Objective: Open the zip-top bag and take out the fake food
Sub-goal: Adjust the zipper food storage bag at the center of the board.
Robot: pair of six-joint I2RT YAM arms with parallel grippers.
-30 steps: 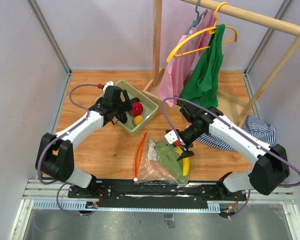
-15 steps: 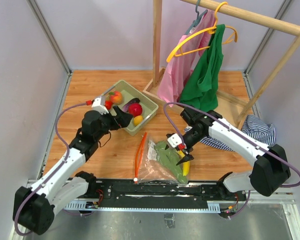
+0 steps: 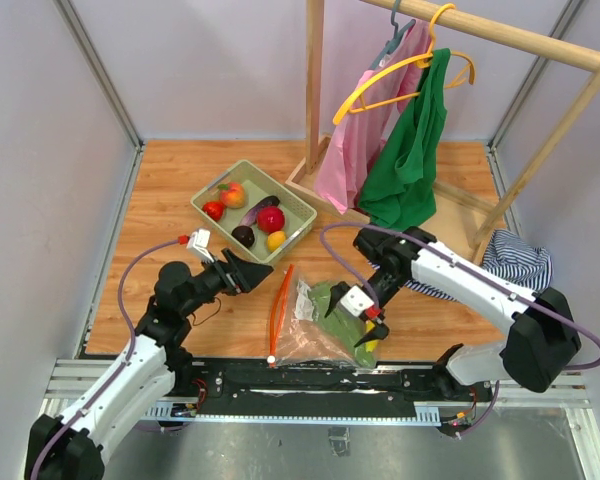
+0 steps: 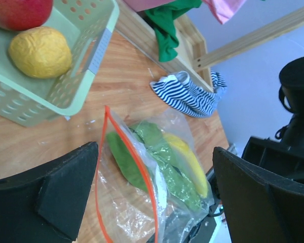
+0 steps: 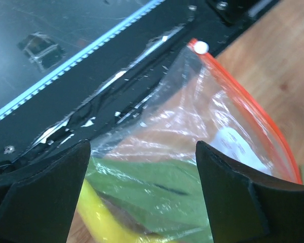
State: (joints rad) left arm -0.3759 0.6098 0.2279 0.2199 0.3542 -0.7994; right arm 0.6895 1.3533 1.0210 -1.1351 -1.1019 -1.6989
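Observation:
The zip-top bag [image 3: 305, 325] lies crinkled on the table near the front edge, its orange-red zip strip [image 3: 280, 300] open in a loop at its left. Inside are a green piece [image 3: 338, 312] and a yellow banana [image 3: 373, 337]. My left gripper [image 3: 260, 270] is open and empty, held above the table between the basket and the bag, pointing at the bag [image 4: 137, 202]. My right gripper [image 3: 366, 320] is open, right above the bag's contents; its view shows the green piece [image 5: 157, 187], the banana [image 5: 99, 217] and the white label [image 5: 238, 147] between the fingers. The other fake food lies in the basket.
The pale green basket [image 3: 298, 205] stands at the back left of the bag and holds several fruits, among them a yellow one [image 4: 39, 51]. A wooden clothes rack [image 3: 315, 90] with hung garments stands behind. A striped cloth [image 3: 520, 260] lies at the right.
My left arm has drawn back from the basket toward the front and now points its open gripper at the bag. My right gripper has shifted slightly over the bag's right side.

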